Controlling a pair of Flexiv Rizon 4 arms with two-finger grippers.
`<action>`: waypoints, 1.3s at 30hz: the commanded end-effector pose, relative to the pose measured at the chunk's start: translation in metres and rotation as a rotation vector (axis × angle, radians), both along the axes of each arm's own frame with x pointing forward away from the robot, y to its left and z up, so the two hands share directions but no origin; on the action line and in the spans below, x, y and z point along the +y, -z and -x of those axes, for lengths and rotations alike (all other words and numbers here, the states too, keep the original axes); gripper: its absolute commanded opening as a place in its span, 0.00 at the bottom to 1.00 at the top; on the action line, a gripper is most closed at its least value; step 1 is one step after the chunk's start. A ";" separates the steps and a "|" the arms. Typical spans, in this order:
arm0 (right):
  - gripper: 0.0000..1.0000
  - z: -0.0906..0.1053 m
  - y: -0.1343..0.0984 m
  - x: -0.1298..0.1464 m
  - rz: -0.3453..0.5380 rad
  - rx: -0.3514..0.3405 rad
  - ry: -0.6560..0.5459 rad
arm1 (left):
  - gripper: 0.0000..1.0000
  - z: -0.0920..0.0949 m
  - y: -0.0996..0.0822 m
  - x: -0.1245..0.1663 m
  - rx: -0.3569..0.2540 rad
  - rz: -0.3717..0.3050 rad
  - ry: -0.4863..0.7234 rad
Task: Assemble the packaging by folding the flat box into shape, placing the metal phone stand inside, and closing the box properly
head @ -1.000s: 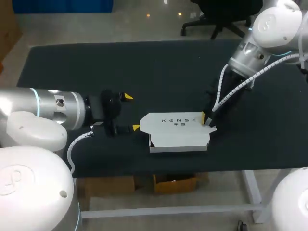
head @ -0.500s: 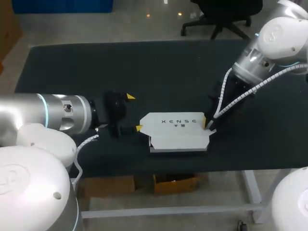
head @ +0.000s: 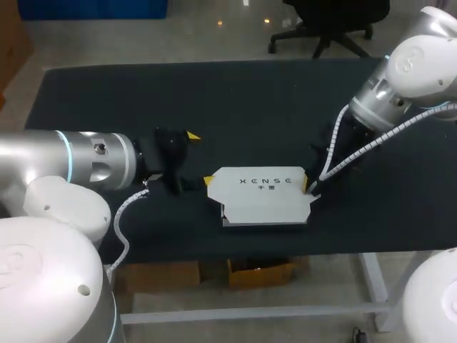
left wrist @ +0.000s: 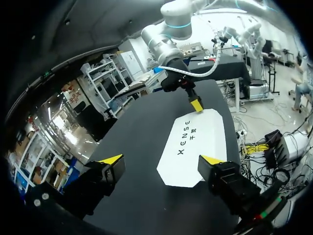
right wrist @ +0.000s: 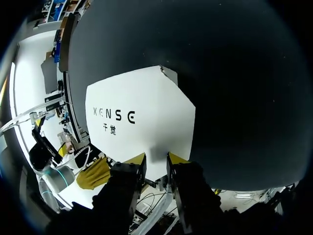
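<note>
The white box [head: 265, 194] lies near the table's front edge, its printed lid [left wrist: 194, 140] facing up and folded over the body. My left gripper [head: 201, 158] hangs wide open at the box's left end, with its fingertips well above the lid. At the right end, my right gripper [head: 308, 184] has its tips on the lid's edge. In the right wrist view its fingers [right wrist: 136, 159] stand narrowly apart, side by side along that edge of the lid [right wrist: 139, 115], with nothing clamped between them. No phone stand is in view.
The black tabletop [head: 235, 107] stretches wide behind the box. The table's front edge [head: 257, 254] runs close below the box. A small side flap [head: 314, 198] sticks out at the box's right end, beside my right gripper.
My left gripper has barely moved, still near the box's left corner. The right arm has shifted slightly and its fingers have narrowed a little. The box has stayed put.
</note>
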State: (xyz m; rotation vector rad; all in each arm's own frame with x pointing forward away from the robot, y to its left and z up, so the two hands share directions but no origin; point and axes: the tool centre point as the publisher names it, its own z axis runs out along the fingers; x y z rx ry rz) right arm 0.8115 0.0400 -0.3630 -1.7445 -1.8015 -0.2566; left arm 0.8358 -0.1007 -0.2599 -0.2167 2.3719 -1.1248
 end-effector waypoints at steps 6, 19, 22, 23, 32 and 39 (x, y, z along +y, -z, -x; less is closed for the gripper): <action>0.38 0.009 0.000 -0.001 -0.018 -0.087 0.034 | 1.00 -0.009 -0.013 -0.002 0.362 -0.031 0.059; 0.39 0.011 0.002 -0.001 -0.024 -0.143 0.068 | 1.00 -0.007 -0.014 -0.006 0.346 -0.074 -0.001; 0.39 0.011 0.003 -0.001 -0.025 -0.154 0.072 | 1.00 -0.008 -0.010 -0.018 0.351 -0.164 -0.177; 0.39 0.011 0.003 -0.001 -0.019 -0.164 0.076 | 1.00 -0.009 -0.008 -0.020 0.362 -0.183 -0.217; 0.37 0.011 0.003 0.000 -0.024 -0.198 0.096 | 1.00 -0.033 0.016 -0.020 0.592 -0.107 -0.249; 0.37 0.012 0.004 -0.001 -0.027 -0.206 0.101 | 1.00 -0.033 0.016 -0.020 0.592 -0.107 -0.249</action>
